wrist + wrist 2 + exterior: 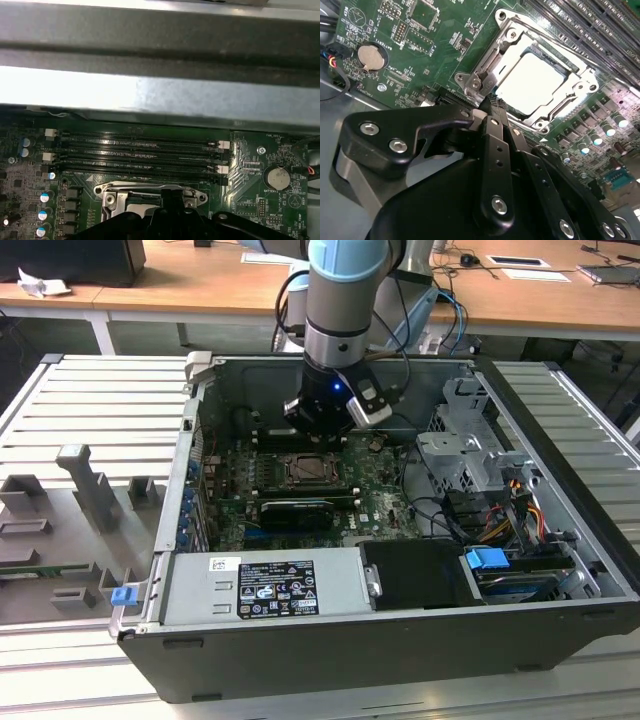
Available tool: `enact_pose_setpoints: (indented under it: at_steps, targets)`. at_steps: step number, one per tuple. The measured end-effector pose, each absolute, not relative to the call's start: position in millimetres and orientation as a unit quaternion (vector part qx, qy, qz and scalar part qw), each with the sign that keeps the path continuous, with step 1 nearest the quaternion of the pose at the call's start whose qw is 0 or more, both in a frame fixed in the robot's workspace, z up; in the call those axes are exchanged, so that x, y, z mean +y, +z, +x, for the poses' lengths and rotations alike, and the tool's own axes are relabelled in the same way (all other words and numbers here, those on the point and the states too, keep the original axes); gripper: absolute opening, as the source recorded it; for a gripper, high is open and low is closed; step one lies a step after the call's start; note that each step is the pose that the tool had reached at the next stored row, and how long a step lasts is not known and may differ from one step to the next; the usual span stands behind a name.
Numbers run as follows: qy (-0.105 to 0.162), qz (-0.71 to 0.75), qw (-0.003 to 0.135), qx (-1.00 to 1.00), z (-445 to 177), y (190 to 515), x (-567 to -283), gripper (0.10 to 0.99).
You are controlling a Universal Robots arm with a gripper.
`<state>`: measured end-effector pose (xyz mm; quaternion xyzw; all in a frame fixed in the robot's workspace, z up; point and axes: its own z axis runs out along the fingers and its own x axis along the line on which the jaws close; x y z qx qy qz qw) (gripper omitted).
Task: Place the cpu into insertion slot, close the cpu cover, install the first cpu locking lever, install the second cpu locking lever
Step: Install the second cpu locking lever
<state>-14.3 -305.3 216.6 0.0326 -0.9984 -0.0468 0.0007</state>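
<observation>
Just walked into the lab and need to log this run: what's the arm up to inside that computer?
A single robot arm reaches down into the open computer case, its claw poised right at the edge of the processor socket on the motherboard. The cpu already sits in the socket, and the cpu cover lies closed around it, framing the pale chip face. The claw's tip is at the cover's hinge-side corner.

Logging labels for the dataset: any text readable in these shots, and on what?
Sticker on the power supply, exterior view: print too small to read.
White lettering by the coin cell on the motherboard, first wrist view: "BATTERY1".
Board lettering in the second wrist view: too small.
Nothing else reads reliably.
</observation>
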Motion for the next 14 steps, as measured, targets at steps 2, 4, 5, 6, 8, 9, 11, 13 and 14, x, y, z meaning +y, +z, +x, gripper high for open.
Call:
enact_pose_setpoints:
  at_steps: [2,4,5,6,8,9,11,13,14]
  targets:
    - [-0.047,0.033,0.001,-0.998,-14.3,216.6,-306.8,0.106]
    - [-0.047,0.033,0.001,-0.998,-14.3,216.5,-307.7,0.106]
    - [-0.047,0.033,0.001,-0.998,-14.3,216.5,-308.0,0.106]
    - [-0.047,0.033,0.001,-0.998,-14.3,216.5,-308.3,0.106]
    - [-0.047,0.033,0.001,-0.998,-14.3,216.5,-308.9,0.106]
    - [-0.047,0.033,0.001,-0.998,-14.3,216.5,-309.2,0.106]
    - [-0.047,0.033,0.001,-0.998,-14.3,216.5,-309.8,0.106]
    - [-0.047,0.033,0.001,-0.998,-14.3,216.6,-310.0,0.106]
    - [-0.047,0.033,0.001,-0.998,-14.3,216.6,-310.1,0.106]
